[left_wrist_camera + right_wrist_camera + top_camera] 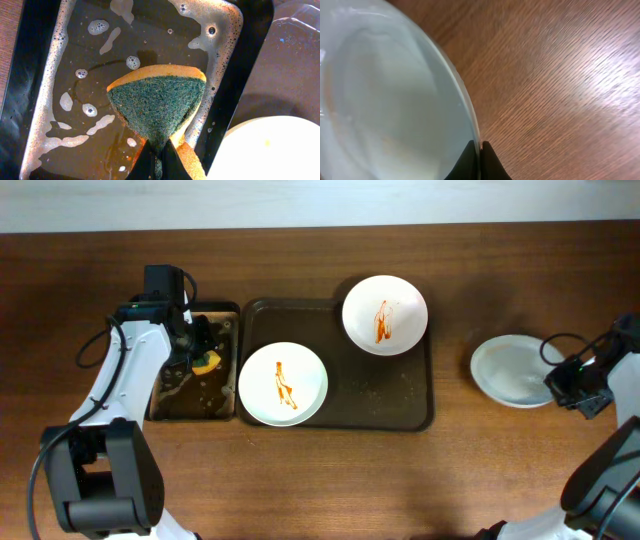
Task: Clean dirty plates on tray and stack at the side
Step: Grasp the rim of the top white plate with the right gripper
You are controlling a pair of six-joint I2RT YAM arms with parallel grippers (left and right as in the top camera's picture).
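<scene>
Overhead straight down on table [300, 480], wrist views close, downward

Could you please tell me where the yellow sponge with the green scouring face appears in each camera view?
Overhead: the yellow sponge with green scouring face is left of centre, in the left gripper, over the narrow black tray of soapy water.
Left wrist: centre of frame, pinched at its lower end.
Right wrist: not in view; only a plain white plate held over the wooden table.
Shared landmark: the black tray, in overhead and left wrist.
</scene>
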